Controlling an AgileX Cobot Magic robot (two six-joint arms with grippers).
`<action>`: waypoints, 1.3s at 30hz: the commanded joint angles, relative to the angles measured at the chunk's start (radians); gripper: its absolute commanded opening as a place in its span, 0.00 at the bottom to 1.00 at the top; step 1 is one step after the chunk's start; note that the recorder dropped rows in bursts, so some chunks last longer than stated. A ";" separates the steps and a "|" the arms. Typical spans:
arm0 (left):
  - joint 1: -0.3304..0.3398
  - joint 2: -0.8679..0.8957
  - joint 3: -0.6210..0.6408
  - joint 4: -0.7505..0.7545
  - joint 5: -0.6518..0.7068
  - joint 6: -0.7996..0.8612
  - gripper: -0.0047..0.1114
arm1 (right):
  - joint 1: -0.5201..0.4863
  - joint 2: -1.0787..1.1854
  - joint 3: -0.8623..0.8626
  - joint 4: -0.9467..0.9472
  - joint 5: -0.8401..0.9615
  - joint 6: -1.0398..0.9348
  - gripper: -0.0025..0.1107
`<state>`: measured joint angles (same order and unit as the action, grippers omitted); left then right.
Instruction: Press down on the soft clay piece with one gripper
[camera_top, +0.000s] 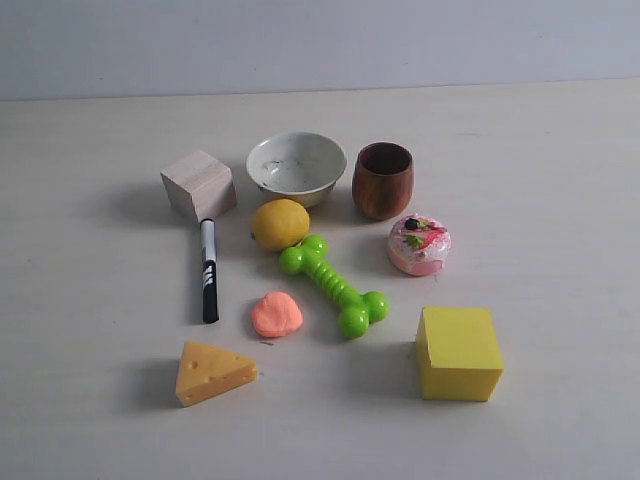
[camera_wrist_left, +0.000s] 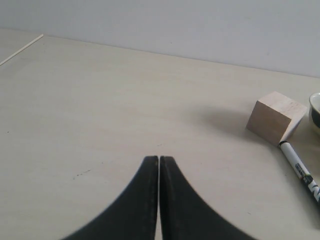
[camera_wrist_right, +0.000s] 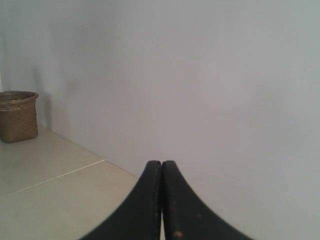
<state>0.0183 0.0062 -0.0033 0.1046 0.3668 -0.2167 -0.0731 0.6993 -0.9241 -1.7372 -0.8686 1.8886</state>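
Observation:
The soft clay piece (camera_top: 276, 314) is a small salmon-orange lumpy blob lying on the table, left of the green bone toy. Neither arm shows in the exterior view. My left gripper (camera_wrist_left: 159, 159) is shut with nothing between its black fingers, low over bare table well away from the clay; its view shows only the wooden cube, the pen and the edge of the white bowl. My right gripper (camera_wrist_right: 161, 163) is shut too, empty, and faces a grey wall and table top. The clay is out of both wrist views.
Around the clay lie a green bone toy (camera_top: 332, 283), black-and-white pen (camera_top: 208, 270), lemon (camera_top: 279, 223), cheese wedge (camera_top: 213, 372), yellow block (camera_top: 459, 352), pink cake toy (camera_top: 419, 244), wooden cube (camera_top: 198, 184), white bowl (camera_top: 296, 166) and wooden cup (camera_top: 383, 179). A wicker basket (camera_wrist_right: 18, 115) stands on the table top.

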 joint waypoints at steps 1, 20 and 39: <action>0.000 -0.006 0.003 -0.003 -0.004 0.003 0.07 | 0.015 0.108 -0.037 -0.007 0.077 0.063 0.02; 0.000 -0.006 0.003 -0.003 -0.004 0.003 0.07 | 0.263 0.623 -0.099 -0.007 0.206 0.045 0.02; 0.000 -0.006 0.003 -0.003 -0.004 0.003 0.07 | 0.741 0.977 -0.170 -0.007 0.618 0.088 0.02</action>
<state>0.0183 0.0062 -0.0033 0.1046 0.3668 -0.2167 0.6592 1.6617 -1.0777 -1.7454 -0.2886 1.9767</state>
